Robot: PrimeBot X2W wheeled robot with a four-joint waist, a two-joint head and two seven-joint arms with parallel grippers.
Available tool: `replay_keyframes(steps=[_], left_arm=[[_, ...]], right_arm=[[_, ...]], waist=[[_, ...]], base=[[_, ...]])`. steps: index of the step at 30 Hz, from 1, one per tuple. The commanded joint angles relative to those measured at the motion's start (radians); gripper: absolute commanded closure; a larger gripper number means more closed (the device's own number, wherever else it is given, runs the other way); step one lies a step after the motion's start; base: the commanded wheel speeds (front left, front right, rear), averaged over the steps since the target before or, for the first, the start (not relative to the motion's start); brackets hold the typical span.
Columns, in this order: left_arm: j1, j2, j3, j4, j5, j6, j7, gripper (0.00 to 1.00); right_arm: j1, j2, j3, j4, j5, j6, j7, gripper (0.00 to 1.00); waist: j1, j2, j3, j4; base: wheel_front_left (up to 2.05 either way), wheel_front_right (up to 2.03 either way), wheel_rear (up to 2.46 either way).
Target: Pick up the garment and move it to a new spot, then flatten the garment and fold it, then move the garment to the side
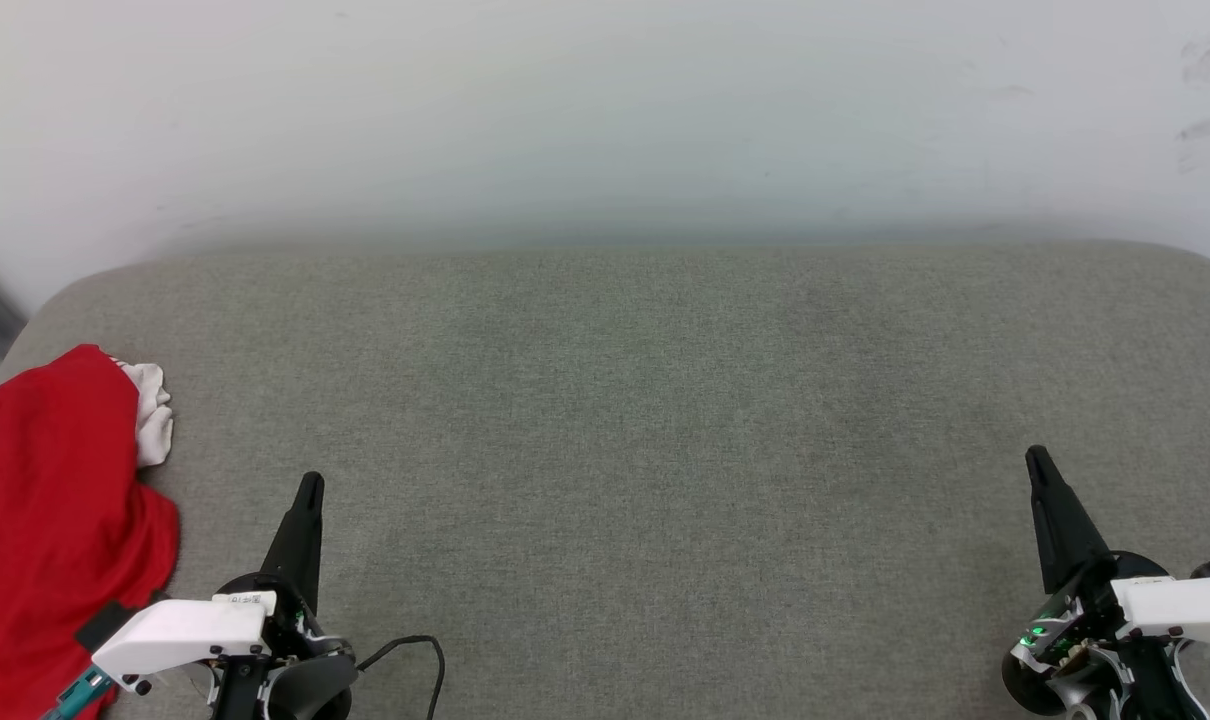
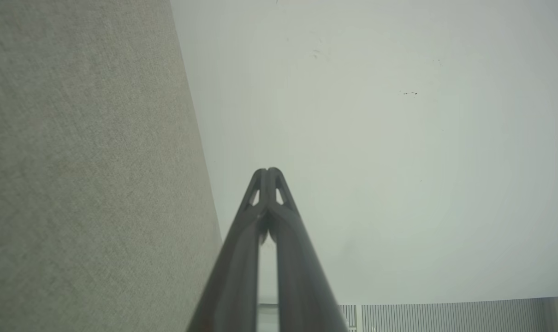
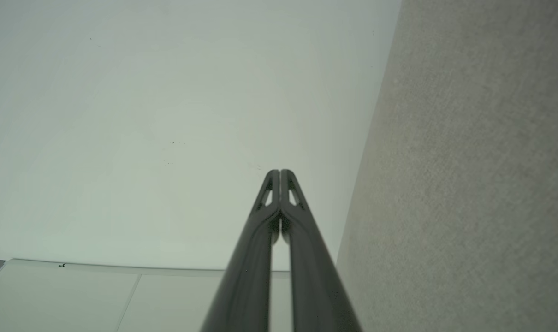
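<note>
Head view shows left gripper [image 1: 310, 487] and right gripper [image 1: 1036, 460] closed, empty, garment [image 1: 55, 520] seemingly crumpled at left.

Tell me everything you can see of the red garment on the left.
The garment is bright red soft cloth with a bunched white piece at its far edge. It lies in a loose, rumpled heap, not spread flat, at the far left of the grey fabric surface, partly cut off by the picture's edge. No lettering shows. The shut left hand sits beside it, not gripping it.
</note>
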Motion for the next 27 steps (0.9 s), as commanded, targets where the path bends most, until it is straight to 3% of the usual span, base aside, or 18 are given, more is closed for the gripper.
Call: replay_keyframes(steps=[1, 27], left_arm=[[-0.008, -0.002, 0.000, 0.000, 0.002, -0.003, 0.001, 1.00], [-0.008, -0.002, 0.000, 0.000, 0.002, -0.003, 0.001, 1.00]], right_arm=[[-0.014, 0.003, 0.001, 0.000, -0.005, 0.000, -0.001, 1.00], [-0.014, 0.003, 0.001, 0.000, -0.005, 0.000, -0.001, 1.00]], waist=[[0.0000, 0.0000, 0.000, 0.000], [0.0000, 0.0000, 0.000, 0.000]], base=[[0.00, 0.00, 0.00], [0.00, 0.00, 0.00]])
